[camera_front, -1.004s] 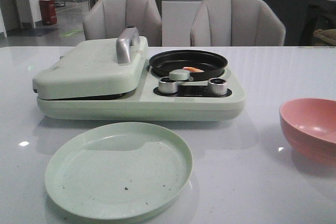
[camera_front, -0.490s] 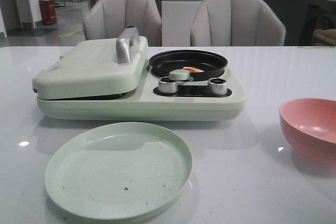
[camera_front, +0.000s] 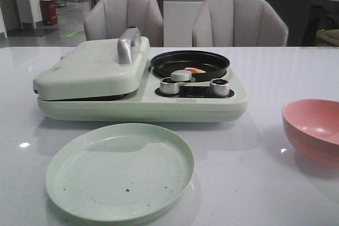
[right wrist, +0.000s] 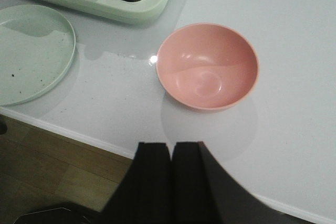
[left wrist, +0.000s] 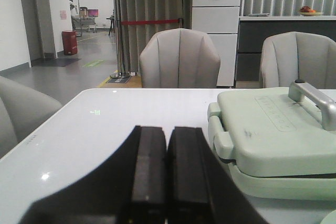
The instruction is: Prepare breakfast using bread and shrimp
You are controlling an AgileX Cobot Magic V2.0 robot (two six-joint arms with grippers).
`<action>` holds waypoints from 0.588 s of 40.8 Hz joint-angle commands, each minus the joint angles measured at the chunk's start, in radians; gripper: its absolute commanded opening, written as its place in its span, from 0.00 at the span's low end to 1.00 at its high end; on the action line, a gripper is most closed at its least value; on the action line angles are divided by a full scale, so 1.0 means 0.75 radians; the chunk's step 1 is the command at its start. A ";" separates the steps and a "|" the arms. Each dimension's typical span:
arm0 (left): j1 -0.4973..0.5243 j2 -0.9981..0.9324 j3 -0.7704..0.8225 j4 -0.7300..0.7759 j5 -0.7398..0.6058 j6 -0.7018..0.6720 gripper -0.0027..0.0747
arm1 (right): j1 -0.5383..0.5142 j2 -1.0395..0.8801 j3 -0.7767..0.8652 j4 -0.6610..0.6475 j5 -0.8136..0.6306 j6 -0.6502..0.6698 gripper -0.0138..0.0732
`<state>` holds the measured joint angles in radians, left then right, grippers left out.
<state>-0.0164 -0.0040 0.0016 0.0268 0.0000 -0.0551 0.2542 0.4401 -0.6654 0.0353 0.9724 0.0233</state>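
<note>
A small orange-and-white shrimp point(camera_front: 194, 70) lies in the black round pan point(camera_front: 190, 63) on the right half of the pale green breakfast maker point(camera_front: 142, 86). The maker's lid point(camera_front: 94, 70), with its silver handle point(camera_front: 128, 43), is down on the left half. The bread is hidden. My left gripper point(left wrist: 167, 129) is shut with nothing in it, raised over the table beside the maker's lid point(left wrist: 278, 129). My right gripper point(right wrist: 171, 145) is shut and empty, at the table's near edge in front of the pink bowl point(right wrist: 208, 66). Neither gripper shows in the front view.
An empty pale green plate point(camera_front: 120, 170) lies in front of the maker, and shows again in the right wrist view point(right wrist: 29, 51). The pink bowl point(camera_front: 313, 128) stands at the right. Two knobs point(camera_front: 169, 86) sit on the maker's front. Two grey chairs point(camera_front: 239, 20) stand behind the table.
</note>
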 commanded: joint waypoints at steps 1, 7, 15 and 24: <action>-0.007 -0.028 0.041 -0.036 -0.125 -0.008 0.16 | 0.001 0.008 -0.035 -0.007 -0.083 0.005 0.20; -0.041 -0.028 0.041 -0.036 -0.108 -0.008 0.16 | 0.001 0.008 -0.035 -0.007 -0.083 0.005 0.20; -0.052 -0.025 0.041 -0.036 -0.108 -0.008 0.16 | 0.001 0.008 -0.035 -0.006 -0.083 0.005 0.20; -0.052 -0.025 0.041 -0.036 -0.108 -0.008 0.16 | 0.001 0.008 -0.035 -0.006 -0.083 0.005 0.20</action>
<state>-0.0480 -0.0040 0.0016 0.0079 0.0000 -0.0551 0.2542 0.4401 -0.6654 0.0353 0.9724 0.0233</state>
